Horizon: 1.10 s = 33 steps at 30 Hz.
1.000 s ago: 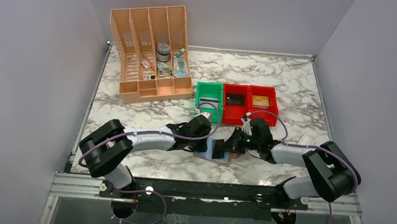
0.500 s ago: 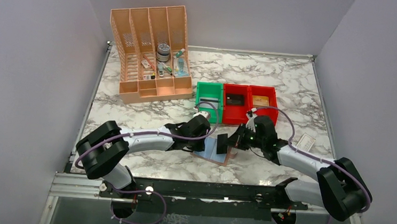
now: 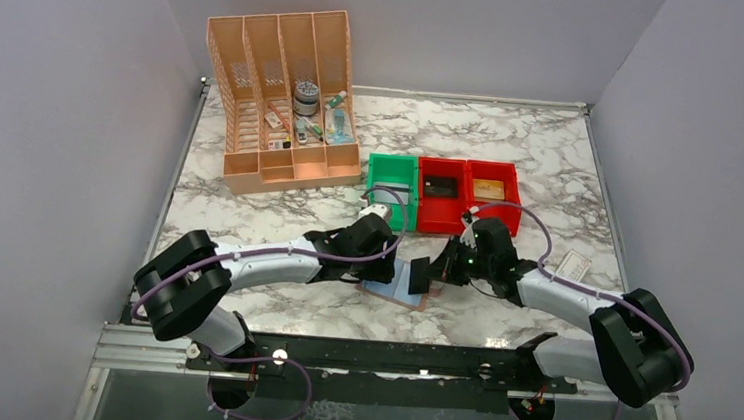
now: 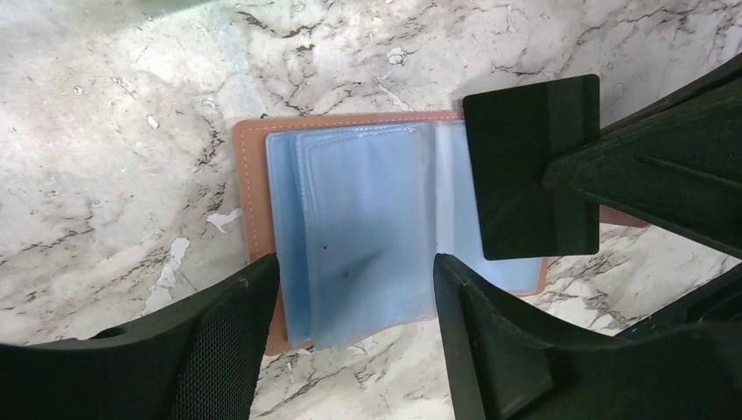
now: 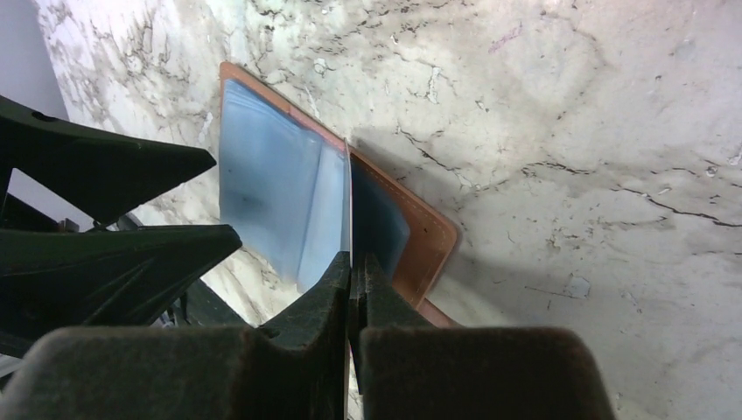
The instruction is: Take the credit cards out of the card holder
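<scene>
Left hand (image 4: 354, 278) has opened wide, right hand (image 5: 354, 261) pinching credit card (image 4: 525, 157) over marble table (image 3: 514, 141).

One card holder (image 4: 367, 227) lies open on the bench (image 3: 553, 154). One credit card (image 4: 529, 166), dark, shows just over the holder's right half; whether more sit in its sleeves cannot be told. There are two tools: the left tool (image 4: 354, 267) over the holder's left half and the right tool (image 5: 353, 267) at its right side. Beyond the holder stand three bins in a row: one green bin (image 3: 393, 159) and two red bins (image 3: 439, 220). One dark item (image 3: 440, 186) lies in the red bin nearer the holder, and one tan item (image 3: 488, 190) in the farther one. Further beyond the holder, to its left, stands one peach organiser (image 3: 250, 175) with four slots. Well right of the holder lies one small white box (image 3: 573, 262).
</scene>
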Tool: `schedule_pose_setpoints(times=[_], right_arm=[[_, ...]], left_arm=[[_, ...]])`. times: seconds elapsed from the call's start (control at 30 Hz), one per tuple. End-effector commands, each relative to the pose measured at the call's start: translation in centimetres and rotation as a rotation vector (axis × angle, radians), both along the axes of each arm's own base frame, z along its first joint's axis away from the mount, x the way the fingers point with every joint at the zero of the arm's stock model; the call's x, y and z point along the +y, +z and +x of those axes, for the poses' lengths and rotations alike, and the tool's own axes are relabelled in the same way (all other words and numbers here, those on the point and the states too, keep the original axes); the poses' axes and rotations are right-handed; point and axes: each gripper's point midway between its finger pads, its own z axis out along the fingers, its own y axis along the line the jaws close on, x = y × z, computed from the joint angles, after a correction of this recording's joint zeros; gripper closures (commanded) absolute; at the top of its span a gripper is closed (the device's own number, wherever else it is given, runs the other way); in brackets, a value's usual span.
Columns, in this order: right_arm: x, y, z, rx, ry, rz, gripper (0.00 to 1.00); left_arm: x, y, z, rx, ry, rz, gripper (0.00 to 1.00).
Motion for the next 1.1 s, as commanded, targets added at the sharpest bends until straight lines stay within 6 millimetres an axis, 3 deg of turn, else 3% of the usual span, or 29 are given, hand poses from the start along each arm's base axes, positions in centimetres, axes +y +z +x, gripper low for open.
schedule_pose_setpoints(times=[0.0,0.27,0.6,0.87,1.07], right_arm=[[-0.4,-1.5,-0.5,0.015,0.012,-0.031,0.99],[-0.5,-1.9,-0.7,0.015,0.013,-0.031,0.99],[-0.5,-2.5,-0.9,0.028,0.005,-0.027,0.99],[-0.6,-2.4,-0.8,0.021,0.003,-0.026,0.99],[-0.6,-2.0,-0.5,0.003,0.004,-0.033,0.99]], left_arm=[[0.9,-1.1,-0.1,0.0,-0.002,0.058,0.33],[0.1,-2.7,-1.3,0.065,-0.062,0.048,0.4],[-4.8,-0.3,-2.5,0.103,-0.172,-0.196,0.68],[-4.9,-0.6,-2.4,0.109,-0.182,-0.173,0.92],[-3.4,-1.3,-1.7,0.096,-0.125,-0.088,1.0]])
